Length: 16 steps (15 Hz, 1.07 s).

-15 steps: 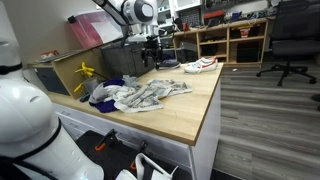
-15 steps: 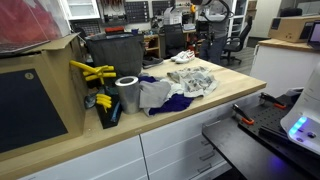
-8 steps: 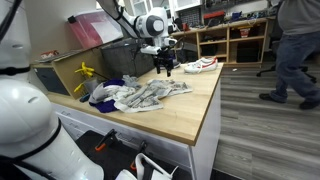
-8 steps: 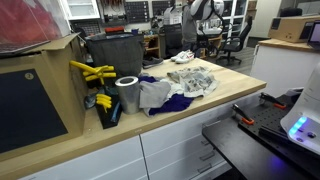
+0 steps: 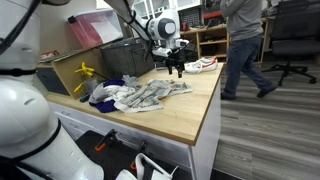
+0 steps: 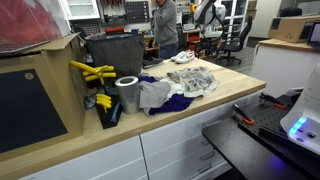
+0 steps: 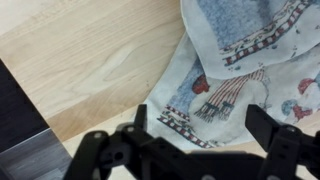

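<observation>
The cloth lies crumpled on the wooden table. It is printed with small blue and red pictures and has a striped border, and any lettering is too blurred to read. In an exterior view the cloth stretches lengthways along the table, one end toward a white shoe. The gripper hangs over the cloth's edge with its fingers spread wide apart. Cloth shows between them and nothing is held.

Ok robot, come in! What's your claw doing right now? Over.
Gripper open, empty, hovering. Patterned cloth directly beneath, lying on the wooden table. White shoe close by; nothing between jaws and cloth.
</observation>
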Motion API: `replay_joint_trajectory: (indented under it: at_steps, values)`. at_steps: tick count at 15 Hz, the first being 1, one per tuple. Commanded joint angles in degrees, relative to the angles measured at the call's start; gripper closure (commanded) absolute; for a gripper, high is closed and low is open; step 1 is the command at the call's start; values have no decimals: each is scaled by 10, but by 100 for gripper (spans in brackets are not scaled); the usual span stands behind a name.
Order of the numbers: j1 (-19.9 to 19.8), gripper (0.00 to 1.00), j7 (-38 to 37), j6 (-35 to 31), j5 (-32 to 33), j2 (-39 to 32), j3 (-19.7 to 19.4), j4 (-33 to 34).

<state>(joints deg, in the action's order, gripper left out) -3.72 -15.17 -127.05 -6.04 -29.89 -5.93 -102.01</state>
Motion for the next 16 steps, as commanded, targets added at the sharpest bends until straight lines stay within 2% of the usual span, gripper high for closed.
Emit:
replay_joint_trajectory:
  at_steps: [1,7,12,13,15,16]
  values:
    - [-8,0,-11,6,-1,-46,-6,46]
    - [-6,0,-13,11,0,-118,-6,94]
    - [-6,0,-12,19,3,-144,-10,126]
    - [-6,23,-13,19,4,-147,-12,132]
    - [-10,34,-12,20,3,-155,-14,143]
    - [-12,44,-12,19,3,-158,-15,145]
